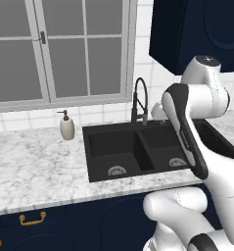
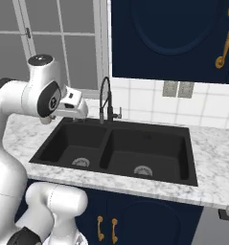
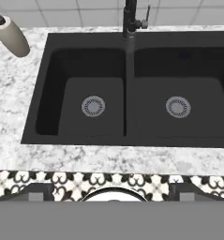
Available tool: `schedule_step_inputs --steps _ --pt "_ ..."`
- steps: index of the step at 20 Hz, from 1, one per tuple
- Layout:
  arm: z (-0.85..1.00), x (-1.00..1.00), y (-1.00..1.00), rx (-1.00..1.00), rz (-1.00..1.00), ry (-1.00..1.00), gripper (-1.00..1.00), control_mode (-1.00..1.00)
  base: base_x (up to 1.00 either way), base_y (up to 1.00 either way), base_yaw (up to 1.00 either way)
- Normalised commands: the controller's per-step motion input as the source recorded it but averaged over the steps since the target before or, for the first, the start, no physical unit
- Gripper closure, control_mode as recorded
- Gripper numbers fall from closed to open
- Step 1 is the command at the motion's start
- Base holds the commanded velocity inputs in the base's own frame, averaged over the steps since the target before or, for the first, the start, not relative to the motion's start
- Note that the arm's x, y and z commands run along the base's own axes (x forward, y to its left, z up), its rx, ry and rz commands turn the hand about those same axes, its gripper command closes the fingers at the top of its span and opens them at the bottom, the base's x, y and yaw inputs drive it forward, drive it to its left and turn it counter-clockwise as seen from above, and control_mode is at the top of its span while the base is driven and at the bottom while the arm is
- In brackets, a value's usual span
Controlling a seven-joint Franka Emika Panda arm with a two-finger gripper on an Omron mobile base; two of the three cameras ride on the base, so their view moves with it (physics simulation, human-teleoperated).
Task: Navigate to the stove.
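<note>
Left base view: a black double-basin sink (image 1: 119, 156) sits in the centre of the frame, set into a white marbled counter (image 1: 35, 171), with a black spring-neck faucet (image 1: 139, 100) rising behind it and a beige soap dispenser (image 1: 66, 126) just left of the basin. A grey-framed window (image 1: 59, 49) fills the upper left, and a navy wall cabinet (image 1: 197, 29) the upper right. The white arm (image 1: 197, 122) crosses the right half of the frame. In the right base view the arm (image 2: 34, 100) stands at left, the sink (image 2: 120, 150) at centre, and two wall outlets (image 2: 178, 89) show on the tile at upper right. In the hand view the two drains (image 3: 93, 106) lie mid-frame and patterned floor tile (image 3: 85, 180) runs along the bottom. Whether the pincer is open or closed cannot be told, and the stove's place cannot be told either.
</note>
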Motion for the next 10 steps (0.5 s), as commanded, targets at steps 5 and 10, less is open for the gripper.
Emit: schedule_step_inputs --steps 5,10 --pt "0.33 -1.00 -0.15 0.00 -0.05 -0.03 -1.00 -1.00 0.00 0.00 0.00" --pt "0.39 -0.96 -0.13 0.00 -0.05 0.00 -1.00 -1.00 0.00 0.00 0.00"
